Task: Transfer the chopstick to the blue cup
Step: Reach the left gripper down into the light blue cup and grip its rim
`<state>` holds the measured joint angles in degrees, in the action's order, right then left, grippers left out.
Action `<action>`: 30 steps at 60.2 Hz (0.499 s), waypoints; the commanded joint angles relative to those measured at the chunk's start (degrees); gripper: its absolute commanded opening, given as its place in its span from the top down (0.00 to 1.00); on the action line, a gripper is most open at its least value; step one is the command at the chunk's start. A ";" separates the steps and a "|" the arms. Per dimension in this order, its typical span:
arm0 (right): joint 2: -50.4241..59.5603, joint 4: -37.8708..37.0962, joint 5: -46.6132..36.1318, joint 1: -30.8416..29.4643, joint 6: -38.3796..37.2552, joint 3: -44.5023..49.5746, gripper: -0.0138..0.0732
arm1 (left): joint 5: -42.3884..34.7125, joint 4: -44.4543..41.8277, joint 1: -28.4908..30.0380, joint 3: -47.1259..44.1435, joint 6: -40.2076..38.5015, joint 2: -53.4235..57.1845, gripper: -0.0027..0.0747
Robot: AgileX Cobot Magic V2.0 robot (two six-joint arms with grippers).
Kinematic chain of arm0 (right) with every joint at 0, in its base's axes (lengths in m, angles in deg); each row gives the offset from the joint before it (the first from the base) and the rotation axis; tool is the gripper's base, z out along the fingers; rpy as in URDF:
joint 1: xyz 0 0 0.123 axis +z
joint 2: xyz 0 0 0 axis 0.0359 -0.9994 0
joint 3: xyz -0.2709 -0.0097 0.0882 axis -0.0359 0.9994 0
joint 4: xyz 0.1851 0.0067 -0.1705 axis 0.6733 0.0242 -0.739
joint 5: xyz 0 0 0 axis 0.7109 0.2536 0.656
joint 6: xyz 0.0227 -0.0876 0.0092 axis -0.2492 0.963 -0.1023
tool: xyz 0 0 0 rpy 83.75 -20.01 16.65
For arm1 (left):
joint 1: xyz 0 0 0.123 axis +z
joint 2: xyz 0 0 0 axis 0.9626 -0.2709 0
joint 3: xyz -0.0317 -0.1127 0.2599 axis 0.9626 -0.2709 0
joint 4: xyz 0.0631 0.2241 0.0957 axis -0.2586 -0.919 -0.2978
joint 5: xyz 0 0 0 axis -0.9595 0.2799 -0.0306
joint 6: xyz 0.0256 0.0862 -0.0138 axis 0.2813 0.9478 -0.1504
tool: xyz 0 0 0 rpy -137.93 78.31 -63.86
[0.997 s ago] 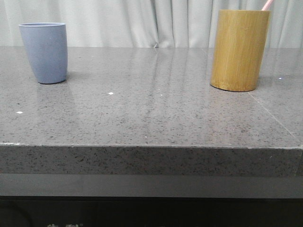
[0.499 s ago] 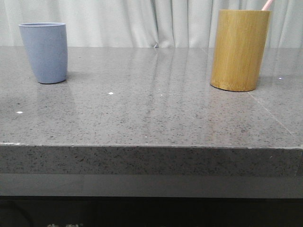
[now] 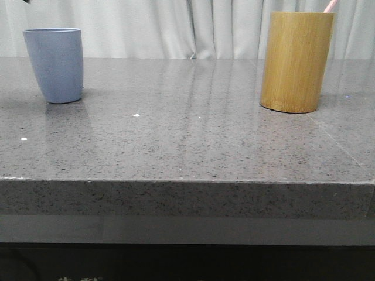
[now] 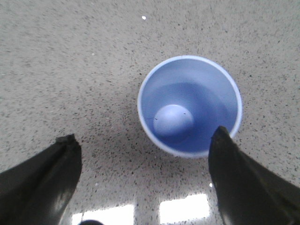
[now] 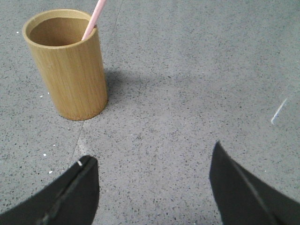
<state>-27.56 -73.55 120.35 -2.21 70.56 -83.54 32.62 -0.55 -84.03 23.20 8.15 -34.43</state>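
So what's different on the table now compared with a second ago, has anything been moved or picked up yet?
Almost nothing. A small dark tip has come into the top left corner of the front view, above the blue cup; what it belongs to can't be told. Nothing was grasped or released. The blue cup, the bamboo cylinder and the chopstick standing in it are where they were.

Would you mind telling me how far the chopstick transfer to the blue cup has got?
Nothing is done yet. The chopstick stands in the bamboo cylinder, and the blue cup is empty. The left gripper is open above the cup; the right gripper is open, short of the cylinder, holding nothing. Grasping, carrying and dropping the chopstick all remain.
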 commanded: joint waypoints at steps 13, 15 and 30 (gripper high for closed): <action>-0.20 -0.34 -3.73 -0.26 0.59 -1.87 0.25 | 5.96 -0.77 -0.42 15.71 0.01 -11.28 0.25; -0.20 -0.34 -3.73 -0.26 0.59 -1.87 0.25 | 6.71 -0.77 -0.42 17.06 0.01 -12.59 0.25; -0.20 -0.34 -3.73 -0.26 0.59 -1.87 0.25 | 9.00 -0.77 -0.42 19.79 0.01 -16.90 0.43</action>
<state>-27.56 -73.55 120.44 -2.21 70.66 -83.54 42.77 -1.23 -84.03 40.83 8.15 -54.27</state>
